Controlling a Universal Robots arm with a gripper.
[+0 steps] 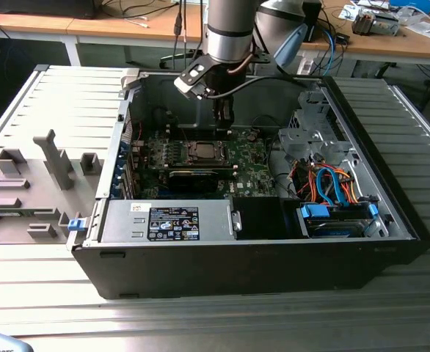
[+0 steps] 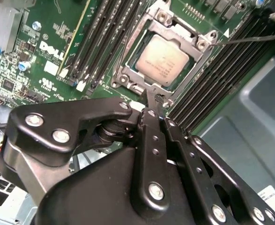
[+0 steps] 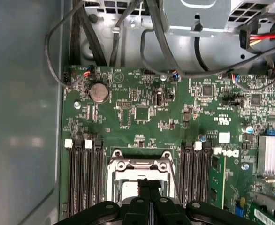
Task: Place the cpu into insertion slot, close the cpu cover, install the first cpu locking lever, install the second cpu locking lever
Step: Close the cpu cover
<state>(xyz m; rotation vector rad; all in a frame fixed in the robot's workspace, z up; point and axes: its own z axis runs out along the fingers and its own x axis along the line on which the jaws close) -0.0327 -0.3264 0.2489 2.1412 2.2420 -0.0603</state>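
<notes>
The cpu [image 2: 162, 58], a silvery square chip, lies in the insertion slot [image 2: 120, 78] on the green board. The cpu cover [image 2: 138, 38], a dark metal frame, lies flat around the chip, whose top shows through its window. A thin lever rod [image 2: 255, 38] sticks out from the socket's corner across the memory slots. My gripper [image 2: 152, 96] is shut with nothing seen between its fingers, its tips just above the socket's edge. In the first wrist view the gripper [image 3: 149, 183] hangs over the socket [image 3: 140, 166]. In the exterior view the gripper [image 1: 224, 121] stands inside the open case, above the socket [image 1: 202, 152].
Black memory slots [image 2: 107, 42] flank the socket on both sides. A long black card [image 1: 193, 176] and the power supply [image 1: 167, 222] lie nearer the case front. A drive cage with coloured cables [image 1: 325, 183] fills the exterior view's right. A finned heat sink [image 3: 273, 154] stands nearby.
</notes>
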